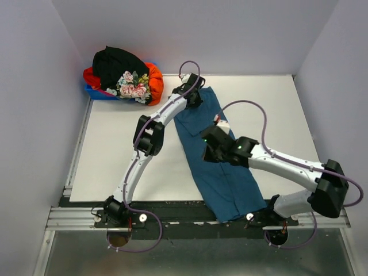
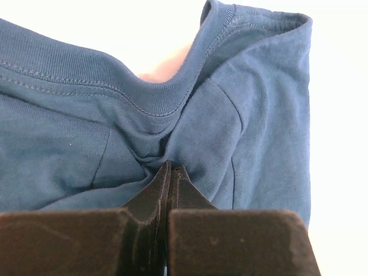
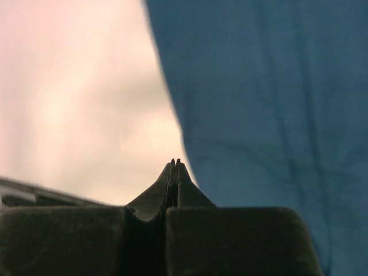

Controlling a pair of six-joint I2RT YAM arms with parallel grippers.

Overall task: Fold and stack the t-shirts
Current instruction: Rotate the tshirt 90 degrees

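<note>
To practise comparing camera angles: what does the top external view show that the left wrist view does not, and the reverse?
Only top external: both arms, the right gripper over the middle of the teal-blue t-shirt, and a pile of black, floral and orange-red t-shirts on a blue bin in the far left corner. Only left wrist: the ribbed collar with its stitching, and cloth bunched at the shut fingers. Both: the teal-blue t-shirt, pinched by the left gripper near its collar.

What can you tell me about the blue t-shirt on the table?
The blue t-shirt is knit cloth, folded into a long strip lying diagonally on the table, its near end reaching the table's edge. Its ribbed collar is at the far end, where the left claw pinches bunched cloth. The right claw is shut in the air above the shirt; grip unclear.
</note>
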